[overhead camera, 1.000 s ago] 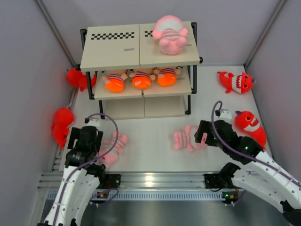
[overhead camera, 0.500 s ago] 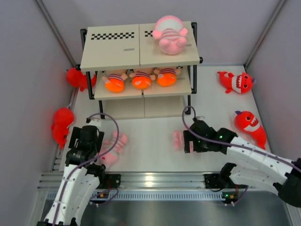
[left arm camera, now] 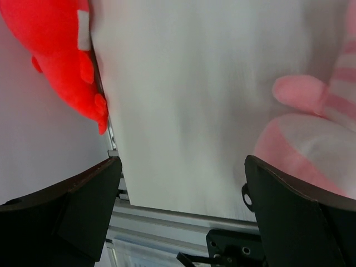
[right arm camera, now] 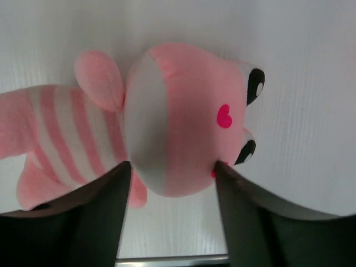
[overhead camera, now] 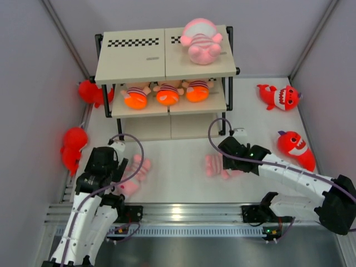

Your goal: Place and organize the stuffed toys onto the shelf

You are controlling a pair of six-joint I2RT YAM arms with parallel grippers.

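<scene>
The shelf (overhead camera: 133, 61) stands at the back, with one pink striped doll (overhead camera: 200, 40) on its top board and three orange-headed dolls (overhead camera: 167, 93) on the middle board. A pink striped doll (overhead camera: 214, 166) lies on the table; in the right wrist view its head (right arm camera: 183, 117) sits between my right gripper's (right arm camera: 169, 167) open fingers, which are closing on its sides. My right gripper (overhead camera: 227, 160) is over it. My left gripper (overhead camera: 104, 167) is open and empty (left arm camera: 183, 162), with another pink doll (overhead camera: 135, 173) just to its right (left arm camera: 311, 139). Several red sharks lie on the table (overhead camera: 282, 97) (overhead camera: 296, 148) (overhead camera: 72, 147) (overhead camera: 92, 91).
The shark at the left wall also shows in the left wrist view (left arm camera: 61, 61). The metal rail (overhead camera: 178, 212) runs along the near edge. Grey walls (overhead camera: 33, 111) close in both sides. The shelf's bottom board (overhead camera: 167, 127) holds nothing.
My right arm has come down over the pink doll, and its fingers now straddle the doll's head. The left arm has barely shifted.
</scene>
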